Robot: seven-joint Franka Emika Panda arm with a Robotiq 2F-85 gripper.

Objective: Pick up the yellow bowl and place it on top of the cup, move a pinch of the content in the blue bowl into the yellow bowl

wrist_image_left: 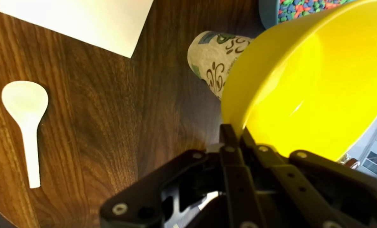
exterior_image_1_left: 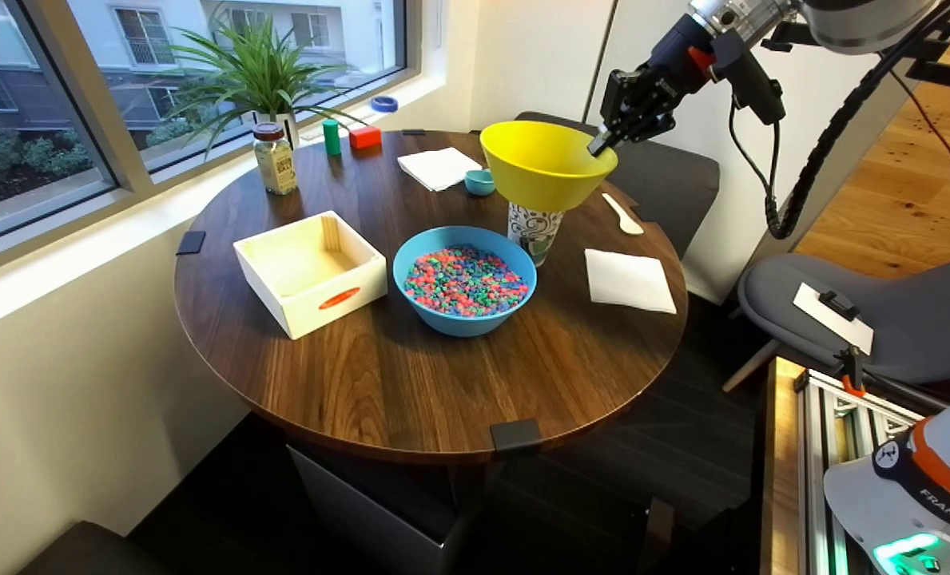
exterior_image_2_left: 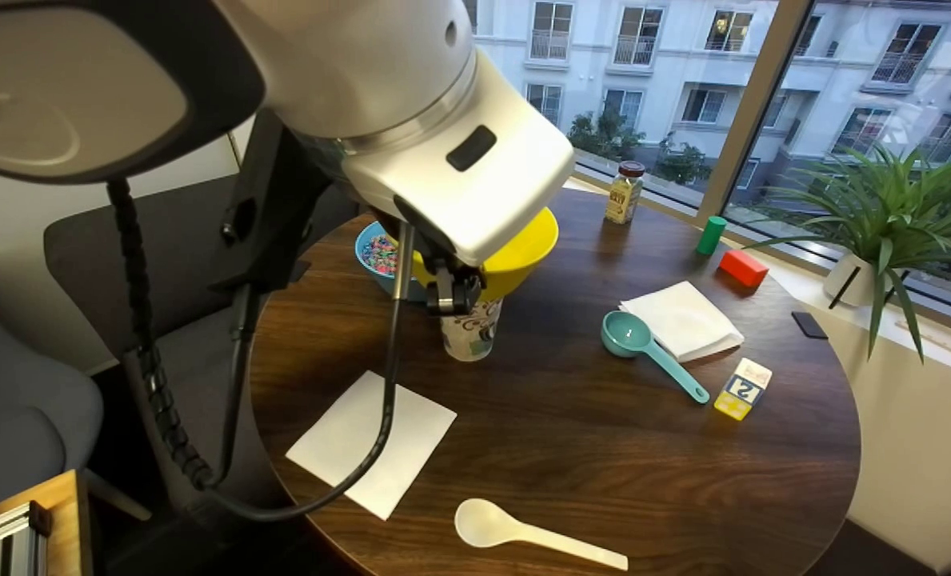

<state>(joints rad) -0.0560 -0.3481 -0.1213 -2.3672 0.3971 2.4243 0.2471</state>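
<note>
Woodgrain table, smooth yellow bowl.

Grained wood with a soft sheen forms the bench. The yellow bowl looks smooth, shiny plastic; the blue bowl, smooth plastic. Matt printed paper makes the cup, pale wood the open box. The spoon near the bench's edge looks smooth.

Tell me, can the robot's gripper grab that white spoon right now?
Probably not yet: the gripper is pinching the rim of the yellow bowl, so it would likely have to let go first. Nothing lies on the white spoon, so afterwards the way looks free.
</note>
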